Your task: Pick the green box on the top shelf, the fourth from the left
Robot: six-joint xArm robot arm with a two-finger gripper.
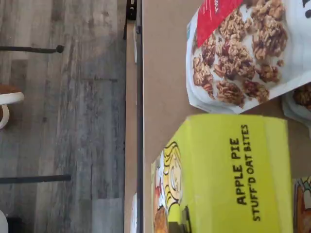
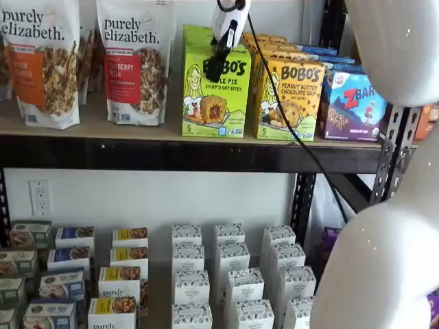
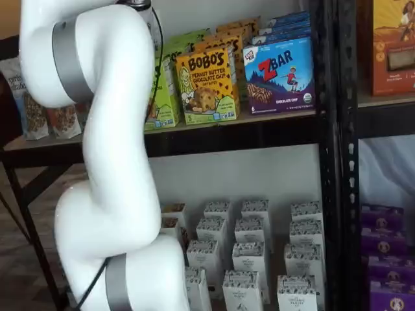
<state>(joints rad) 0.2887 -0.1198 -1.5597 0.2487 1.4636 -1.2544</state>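
The green box (image 2: 214,89) stands at the front of the top shelf (image 2: 103,127), between a granola bag (image 2: 135,62) and a yellow-orange Bobo's box (image 2: 288,99). More green boxes stand behind it. My gripper (image 2: 215,67) hangs from the view's top edge in front of the green box's upper front face. Its black fingers show side-on with no plain gap. The wrist view shows the green box's top face (image 1: 228,174) close below, on the tan board (image 1: 163,73). In a shelf view the arm (image 3: 110,129) covers most of the green box (image 3: 163,97) and hides the gripper.
Blue ZBar boxes (image 2: 351,103) stand right of the yellow-orange box. A black cable (image 2: 288,123) runs from the gripper down to the right. Rows of small white boxes (image 2: 226,274) fill the lower shelf. Black uprights (image 3: 327,129) frame the shelves. The wrist view shows grey wood floor (image 1: 73,121).
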